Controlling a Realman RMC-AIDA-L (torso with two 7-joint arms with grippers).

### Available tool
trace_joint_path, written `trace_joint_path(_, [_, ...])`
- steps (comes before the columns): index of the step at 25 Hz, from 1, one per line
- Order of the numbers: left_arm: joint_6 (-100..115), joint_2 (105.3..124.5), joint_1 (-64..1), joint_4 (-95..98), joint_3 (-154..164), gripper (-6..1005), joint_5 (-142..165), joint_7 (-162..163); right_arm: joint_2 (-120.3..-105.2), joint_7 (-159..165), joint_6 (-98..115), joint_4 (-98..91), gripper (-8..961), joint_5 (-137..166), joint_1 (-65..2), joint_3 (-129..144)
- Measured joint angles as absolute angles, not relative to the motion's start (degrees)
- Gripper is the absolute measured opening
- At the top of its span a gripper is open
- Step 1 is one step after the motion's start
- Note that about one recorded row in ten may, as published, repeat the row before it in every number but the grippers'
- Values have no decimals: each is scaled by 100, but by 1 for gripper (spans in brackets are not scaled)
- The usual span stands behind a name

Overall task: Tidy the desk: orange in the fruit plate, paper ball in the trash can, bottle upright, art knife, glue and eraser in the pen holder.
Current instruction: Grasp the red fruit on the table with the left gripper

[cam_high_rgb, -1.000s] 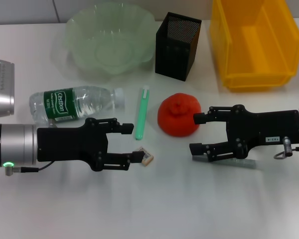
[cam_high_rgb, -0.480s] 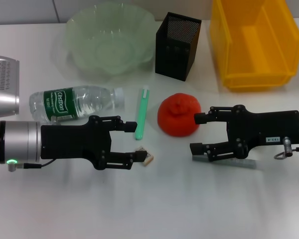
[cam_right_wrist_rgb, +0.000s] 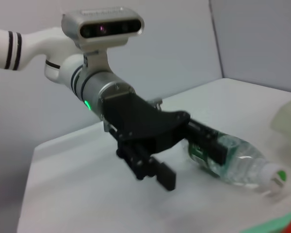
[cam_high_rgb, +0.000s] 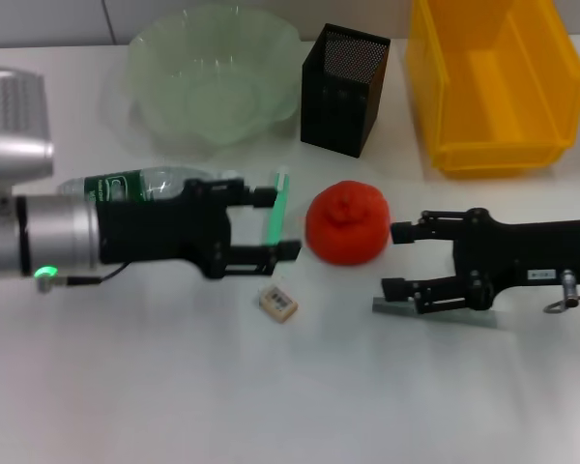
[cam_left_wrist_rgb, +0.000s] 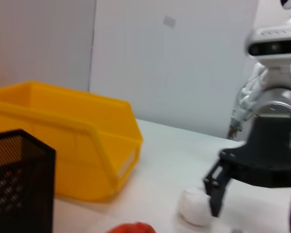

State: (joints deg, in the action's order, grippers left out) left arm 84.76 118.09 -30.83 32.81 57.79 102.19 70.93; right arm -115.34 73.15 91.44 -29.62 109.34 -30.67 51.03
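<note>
My left gripper (cam_high_rgb: pixel 279 223) is open, its fingers either side of a slim green stick (cam_high_rgb: pixel 275 222) and over the lying bottle (cam_high_rgb: pixel 126 184), which it mostly hides. The bottle also shows in the right wrist view (cam_right_wrist_rgb: pixel 237 162). The eraser (cam_high_rgb: pixel 277 303) lies free just in front of that gripper. The orange (cam_high_rgb: pixel 346 222) sits mid-table. My right gripper (cam_high_rgb: pixel 394 259) is open just right of the orange, above a flat grey tool (cam_high_rgb: pixel 391 306). A white paper ball (cam_left_wrist_rgb: pixel 195 206) shows only in the left wrist view, beside the right gripper.
The fruit plate (cam_high_rgb: pixel 213 97) stands at the back left. The pen holder (cam_high_rgb: pixel 343 89) is at the back centre. The yellow trash can (cam_high_rgb: pixel 493 82) is at the back right.
My left gripper has moved away from the eraser, farther back and right, over the green stick and bottle. The eraser stays on the table. My right gripper has shifted slightly right.
</note>
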Motion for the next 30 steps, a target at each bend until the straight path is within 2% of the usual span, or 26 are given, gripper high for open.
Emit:
trace_joint_path(6, [7920, 11881, -3562, 3027, 5802, 762, 10179, 7199, -11381, 7339, 9140, -2956, 822, 10946, -2887, 4838])
trace_joint_path(9, [7687, 11902, -3809, 2787, 5818, 753, 10143, 7204, -11350, 7341, 9146, -2971, 822, 11051, -2832, 4570])
trace_joint_path(30, [5276, 11918, -4059, 2632, 9137, 686, 7780, 7136, -11308, 7327, 9080, -3106, 821, 11383, -2760, 3814])
